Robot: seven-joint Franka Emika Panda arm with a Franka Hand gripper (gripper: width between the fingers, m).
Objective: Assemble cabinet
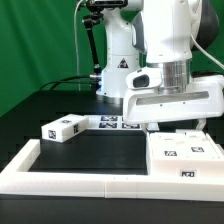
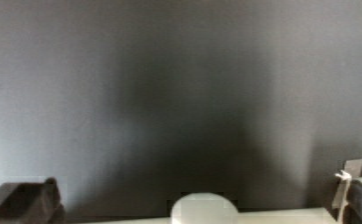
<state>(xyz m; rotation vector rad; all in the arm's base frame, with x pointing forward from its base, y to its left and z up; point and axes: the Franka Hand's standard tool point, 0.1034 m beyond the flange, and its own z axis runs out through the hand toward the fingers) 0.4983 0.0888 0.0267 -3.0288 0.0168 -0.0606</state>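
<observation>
The cabinet's parts lie on the black table. A small white block (image 1: 60, 128) with tags lies at the exterior view's left. A larger white box part (image 1: 186, 152) with tags on top sits at the right. My gripper (image 1: 172, 127) hangs just behind and above that box, its fingertips hidden by it. In the wrist view my gripper (image 2: 190, 195) is open, with one dark finger (image 2: 25, 200) and the other finger (image 2: 352, 186) far apart. A blurred white rounded edge (image 2: 204, 208) of a part shows between them, touching neither.
The marker board (image 1: 110, 122) lies flat at mid table, behind the block. A long low white rail (image 1: 80, 182) edges the table's front and left. The arm's white base (image 1: 118, 60) stands at the back, with cables to its left.
</observation>
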